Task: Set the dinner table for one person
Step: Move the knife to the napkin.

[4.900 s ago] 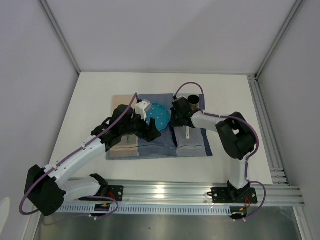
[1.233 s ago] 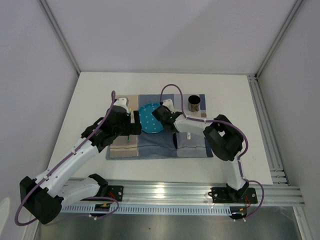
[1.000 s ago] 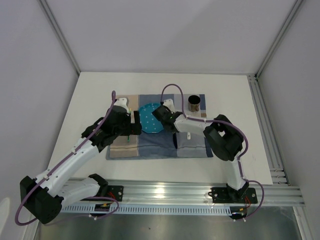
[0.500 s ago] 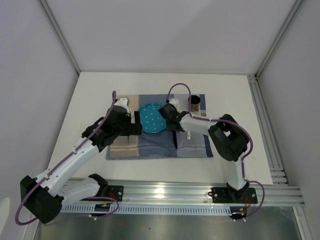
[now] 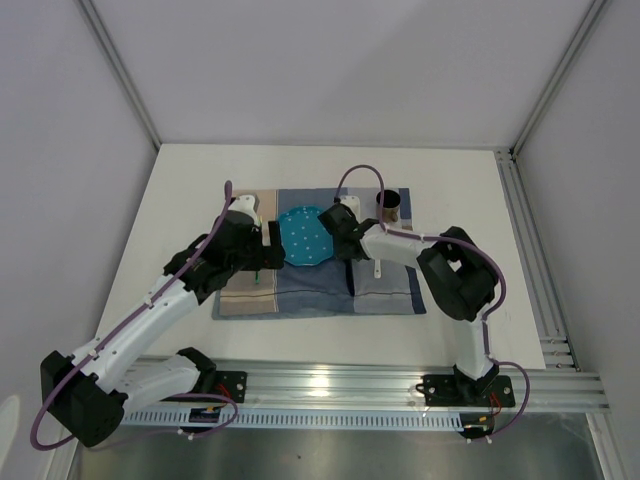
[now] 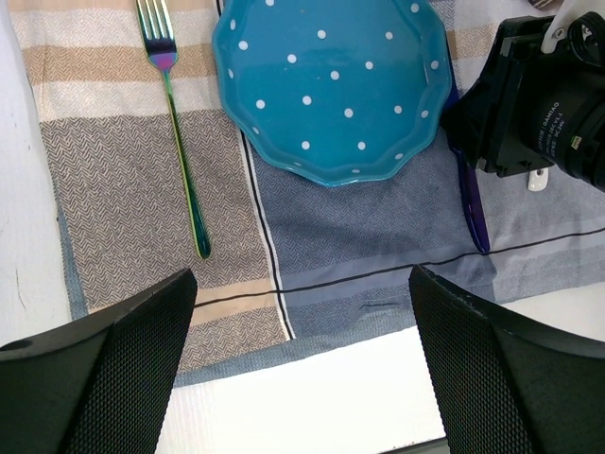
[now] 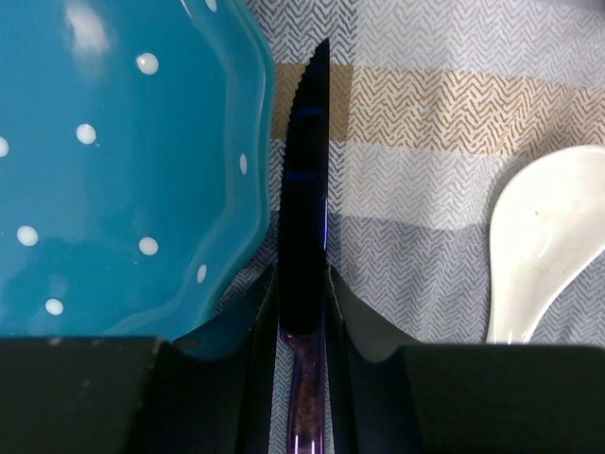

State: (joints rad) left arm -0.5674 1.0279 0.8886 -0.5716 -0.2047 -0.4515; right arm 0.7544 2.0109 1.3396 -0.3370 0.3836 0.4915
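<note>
The right hand point(image 7: 302, 288) pinches the knife point(image 7: 304, 161) just right of the plate point(image 7: 113, 170), over the placemat point(image 7: 425, 104) mid-worktop point(image 5: 180, 190). It should lay it straight, clear of the spoon point(image 7: 544, 236), while the left hand point(image 6: 301, 284) gapes empty.

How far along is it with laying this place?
Nearly done, it seems: on the dinner table the placemat holds the blue plate, a fork to its left, a white spoon to its right and a cup at the far right corner. In hand: the right claw grips the knife beside the plate's right edge. The left claw is open, holding nothing. Left: probably just releasing the knife.
</note>
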